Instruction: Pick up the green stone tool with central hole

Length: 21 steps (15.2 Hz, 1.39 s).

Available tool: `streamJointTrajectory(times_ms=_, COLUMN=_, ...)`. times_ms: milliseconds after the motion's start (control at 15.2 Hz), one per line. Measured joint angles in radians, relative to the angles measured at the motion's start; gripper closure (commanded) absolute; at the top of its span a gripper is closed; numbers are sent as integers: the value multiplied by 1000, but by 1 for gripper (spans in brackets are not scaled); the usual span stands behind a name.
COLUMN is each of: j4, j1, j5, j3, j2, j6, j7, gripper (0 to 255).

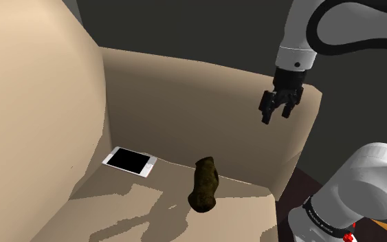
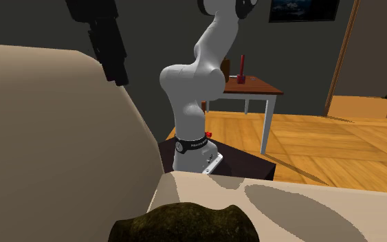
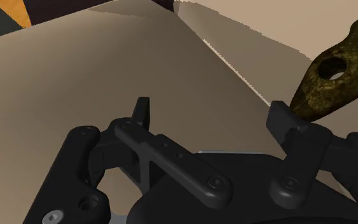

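The stone tool (image 1: 205,183) is a dark olive, mottled, elongated piece lying on the beige sofa seat (image 1: 116,206). In the wrist view the stone tool (image 3: 315,92) shows a round hole through its middle and lies beyond the right finger. It also fills the lower edge of the second exterior view as a dark olive lump (image 2: 185,223). My black gripper (image 1: 275,113) hangs in the air well above the seat, up and to the shoulder view's right of the tool, near the armrest. The gripper (image 3: 212,118) is open with nothing between its fingers.
A white-edged phone with a black screen (image 1: 130,161) lies on the seat near the backrest. The sofa's backrest (image 1: 34,103) and armrest (image 1: 295,151) wall the seat. Beyond the arm's base (image 2: 195,148), a small wooden table (image 2: 253,86) carries a red object on a wood floor.
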Motion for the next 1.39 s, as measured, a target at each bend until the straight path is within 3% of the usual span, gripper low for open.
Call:
streamJointTrajectory(times_ms=462, j4=-83, j1=15, j5=170, j3=149, j2=67, j6=194, j7=249, gripper=0)
streamJointTrajectory(times_ms=924, j4=-100, j1=18, j5=312, j3=315, j2=248, j6=456, j7=479, gripper=0)
streamJointTrajectory(times_ms=1386, j4=-62, j1=-7, j5=361, j3=437, j2=450, j6=680, j7=653, gripper=0)
